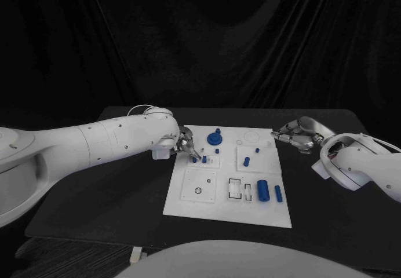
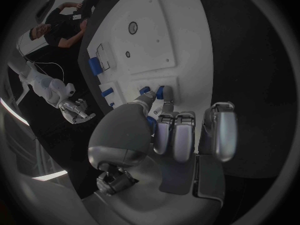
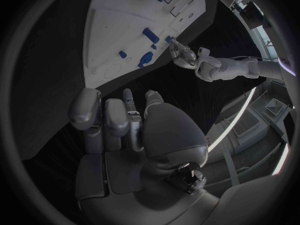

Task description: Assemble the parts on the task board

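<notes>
**Assembly partly done, left hand on a small peg at the board's left side**

Left hand [image 1: 185, 145] is over the left edge of the task board [image 1: 200, 205]. Its fingertips [image 2: 164, 96] pinch narrow around a small blue peg [image 1: 204, 158], which sits at a square plate in the board's upper-left area. Looks like an insertion in progress; can't tell whether the peg is seated or just touching the plate.

Right hand [image 1: 296, 136] hangs just off the board's right edge, fingers curled in. In the right wrist view a thin pale pin [image 3: 127, 101] seems to stand between its fingers [image 3: 116, 116] (not sure, could be part of the hand). So can't say whether it holds anything.

Progress, judged from the board:
- Blue gear-like knob [image 1: 215, 139] stands just beyond the left fingertips, looks mounted.
- Two short blue pegs [image 1: 247, 162] stand upright between the two hands, look seated.
- Blue cylinder [image 1: 263, 190] and a thinner blue bar [image 1: 278, 194] lie flat well nearer the robot than either hand, look unplaced.
- Rectangular slots [image 1: 234, 189] beside them look open.

Roughly halfway, I'd guess.
</notes>
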`<state>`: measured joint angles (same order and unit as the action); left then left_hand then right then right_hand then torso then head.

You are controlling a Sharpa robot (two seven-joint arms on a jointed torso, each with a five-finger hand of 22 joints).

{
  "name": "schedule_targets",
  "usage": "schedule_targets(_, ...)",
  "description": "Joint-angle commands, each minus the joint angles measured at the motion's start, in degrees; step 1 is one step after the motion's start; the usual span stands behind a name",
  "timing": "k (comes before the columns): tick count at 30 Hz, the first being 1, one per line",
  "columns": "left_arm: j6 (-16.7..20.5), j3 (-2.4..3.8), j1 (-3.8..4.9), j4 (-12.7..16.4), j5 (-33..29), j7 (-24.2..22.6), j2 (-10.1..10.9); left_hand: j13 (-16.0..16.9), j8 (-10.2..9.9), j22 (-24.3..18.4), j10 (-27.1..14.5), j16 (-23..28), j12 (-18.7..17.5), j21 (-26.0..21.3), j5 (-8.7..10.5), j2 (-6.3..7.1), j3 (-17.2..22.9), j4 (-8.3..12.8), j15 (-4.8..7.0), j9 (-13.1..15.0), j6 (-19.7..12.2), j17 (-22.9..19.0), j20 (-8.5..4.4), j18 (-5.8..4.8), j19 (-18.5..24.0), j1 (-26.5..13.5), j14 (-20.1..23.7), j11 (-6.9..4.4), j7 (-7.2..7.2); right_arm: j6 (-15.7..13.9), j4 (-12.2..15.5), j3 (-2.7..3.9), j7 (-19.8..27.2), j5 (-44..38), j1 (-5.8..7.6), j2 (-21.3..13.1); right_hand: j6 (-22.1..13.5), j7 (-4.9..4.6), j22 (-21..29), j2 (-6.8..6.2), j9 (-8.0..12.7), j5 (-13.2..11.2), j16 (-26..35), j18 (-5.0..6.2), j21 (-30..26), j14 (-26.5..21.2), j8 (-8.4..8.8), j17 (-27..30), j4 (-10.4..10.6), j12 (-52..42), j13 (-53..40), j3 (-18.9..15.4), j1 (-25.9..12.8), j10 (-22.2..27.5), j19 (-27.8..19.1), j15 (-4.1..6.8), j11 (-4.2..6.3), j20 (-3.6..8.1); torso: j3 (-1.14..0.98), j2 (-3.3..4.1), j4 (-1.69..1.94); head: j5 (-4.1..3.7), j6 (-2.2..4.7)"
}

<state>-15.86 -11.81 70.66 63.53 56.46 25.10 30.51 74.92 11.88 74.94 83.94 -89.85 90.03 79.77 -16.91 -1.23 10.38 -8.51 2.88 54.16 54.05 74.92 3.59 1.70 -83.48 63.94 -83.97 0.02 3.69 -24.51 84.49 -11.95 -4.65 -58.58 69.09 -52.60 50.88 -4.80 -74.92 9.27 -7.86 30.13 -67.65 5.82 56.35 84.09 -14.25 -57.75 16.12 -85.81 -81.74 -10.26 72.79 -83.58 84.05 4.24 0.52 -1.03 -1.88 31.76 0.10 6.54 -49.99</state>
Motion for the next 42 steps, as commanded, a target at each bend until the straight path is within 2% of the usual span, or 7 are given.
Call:
schedule_targets(1, -0.3, -0.35, -0.67, 0.3, -0.4, -0.8, 0.2, 15.1, 0.4, 11.5, 6.1, -0.2, 0.0, -0.1, -1.16, 0.29, 0.2, 0.4, 0.34, -0.2, 0.2, 15.1, -0.35, 0.96, -0.2, 0.5, -6.0, -0.51, -0.09, 0.6, -0.1, 0.04, -0.1, -0.1, -0.16, 0.1, -0.2, -0.3, -3.4, 0.03, 0.1, 0.1, 0.3, 0.3, -0.2, 1.0, 0.17, 0.0, 0.3, 0.2, 1.0, -0.1, 0.5, -2.1, 1.2, 0.39, 0.09, -0.33, 0.0, 0.03, 0.01, -0.03, -0.01)
schedule_targets(5, 0.5, -0.34, -0.67, 0.6, -0.4, -1.2, 0.5, 15.1, 0.4, 11.5, 6.1, -0.2, 0.0, -0.1, -0.35, 0.51, -0.1, -0.2, 0.28, -0.3, 0.2, 15.1, -0.32, 0.95, -0.2, -0.6, -6.0, -0.39, 0.08, 0.7, -0.1, 0.04, -0.1, -0.1, -0.19, 0.1, -0.2, -0.3, -3.4, 0.03, 0.1, 0.1, 0.3, 0.3, -0.2, 1.0, 0.17, 0.0, 0.3, 0.2, 1.0, -0.1, 0.5, -2.1, 1.2, 0.39, 0.09, -0.33, -0.01, 0.01, 0.05, -0.1, -0.01)
schedule_targets(16, 7.2, -0.32, 0.55, 3.3, -0.4, -3.5, 2.9, 15.1, 2.5, 12.1, 6.1, -0.2, 0.0, 1.7, 13.52, 1.53, -11.0, -8.2, 0.21, 0.2, 0.0, 15.1, -0.25, 0.55, -1.5, -9.7, -6.0, -0.27, 0.22, 0.7, -0.2, 0.04, -0.2, -0.1, -0.2, -0.1, -0.2, -0.3, -3.5, 0.03, 0.1, 0.1, 0.2, 0.29, -0.2, 1.0, 0.18, -0.1, 0.3, 0.1, 0.9, -0.1, 0.5, -2.1, 1.2, 0.39, 0.11, -0.33, -0.01, 0.0, 0.0, 0.06, -0.01)
schedule_targets(26, 9.7, -0.32, 3.43, 5.7, -0.4, -2.3, 5.3, 15.1, 3.8, 12.1, 6.1, -0.2, 0.0, 1.7, 13.65, -2.59, -17.7, -8.3, 0.13, 1.2, -0.9, 15.1, -0.22, 0.55, -1.5, -14.7, -6.0, -0.23, 0.28, 0.4, 0.0, 0.04, 0.0, -0.1, -0.19, -0.3, -0.2, -0.3, -3.5, 0.01, 0.1, 0.1, 0.2, 0.27, -0.1, 1.1, 0.19, -0.2, 0.2, 0.1, 0.8, -0.1, 0.5, -2.2, 1.2, 0.39, 0.11, -0.33, -0.02, -0.01, -0.05, 0.09, -0.01)
schedule_targets(37, 23.3, -0.32, 4.84, 9.6, 5.3, -18.2, 7.5, 14.3, 7.3, 10.9, 5.3, -0.2, -0.8, -2.0, 9.86, -4.35, -22.4, -8.0, -0.58, 5.5, -4.9, 15.1, 0.31, 1.37, 1.3, -7.6, -6.0, 0.48, 0.85, -0.2, 0.7, 0.05, 0.1, -0.1, -0.16, -1.0, -0.2, -0.29, -3.5, -0.03, 0.1, 0.1, 0.1, 0.26, 0.0, 1.1, 0.17, -0.2, 0.2, 0.1, 0.8, -0.1, 0.5, -2.2, 1.2, 0.4, 0.11, -0.34, 0.0, -0.01, -0.03, 0.25, -0.01)
schedule_targets(41, 26.4, -0.33, 4.95, 9.7, 8.0, -28.1, 7.3, 3.1, 5.7, 7.2, -12.0, 5.6, -14.2, -14.6, 1.5, -3.92, -19.1, -3.5, -3.5, 3.6, -11.8, 6.9, 2.27, 3.76, 13.5, 10.1, 3.5, 3.81, 3.66, -1.4, 1.3, 0.05, 1.1, -0.1, -0.14, -1.4, -0.2, -0.28, -3.5, -0.07, 0.1, 0.1, 0.1, 0.26, 0.0, 1.1, 0.15, -0.2, 0.2, 0.0, 0.8, -0.1, 0.5, -2.2, 1.2, 0.39, 0.09, -0.34, 0.0, 0.02, 0.0, -0.07, -0.01)
schedule_targets(42, 27.4, -0.33, 4.92, 9.5, 10.3, -30.5, 7.1, -1.0, 4.6, 6.2, -19.8, 9.5, -19.8, -18.0, 4.09, -4.09, -17.3, -1.9, -3.67, 2.1, -12.9, 2.0, 2.76, 4.2, 17.0, 14.1, 10.2, 3.89, 4.05, -2.0, 1.6, 0.05, 1.7, -0.1, -0.13, -1.5, 0.2, -0.23, -3.6, -0.12, 0.0, 0.2, -0.1, 0.22, 0.2, 1.2, -0.03, -0.5, 0.2, -0.1, 0.5, -0.2, 0.5, -2.4, 1.3, 0.34, -0.02, -0.35, -0.02, 0.02, 0.01, -0.17, -0.01)
